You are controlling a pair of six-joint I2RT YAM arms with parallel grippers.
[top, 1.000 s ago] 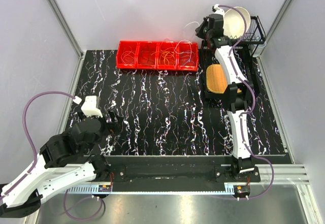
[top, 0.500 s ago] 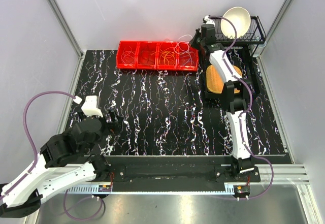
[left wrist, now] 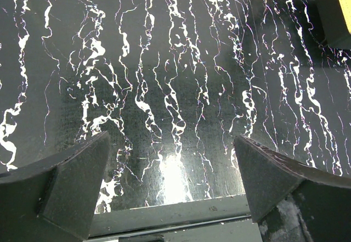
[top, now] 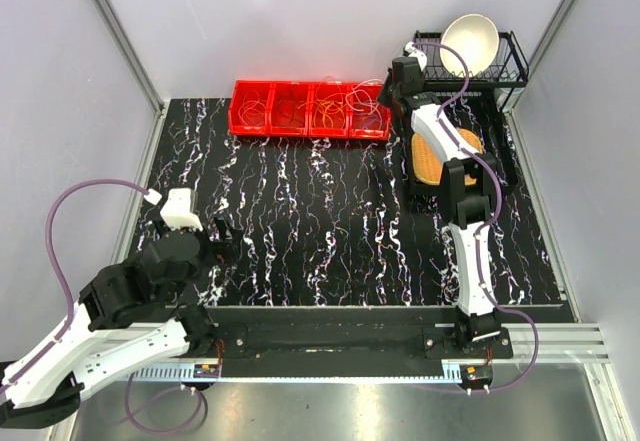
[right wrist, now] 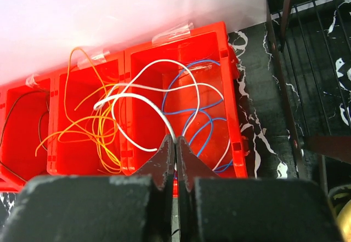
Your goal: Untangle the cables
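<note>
A red tray (top: 310, 111) with four compartments holds the cables at the back of the table. In the right wrist view the rightmost compartment (right wrist: 236, 116) holds blue cables (right wrist: 203, 127) and white cables (right wrist: 159, 88), and the one to its left holds orange and yellow cables (right wrist: 88, 124). My right gripper (right wrist: 175, 140) is shut on a white cable (right wrist: 145, 99) that arcs up over the divider; it hangs above the tray's right end (top: 385, 96). My left gripper (left wrist: 170, 159) is open and empty, well above the black marbled table near the front edge (top: 215, 241).
A black wire dish rack (top: 480, 66) with a white bowl (top: 470, 41) stands at the back right. An orange-yellow object (top: 432, 156) lies on a black tray (top: 500, 151) below it. Grey walls enclose the table on three sides.
My right gripper moved down, and now sits over the tray's right end with the white cable. The left arm has not moved.
</note>
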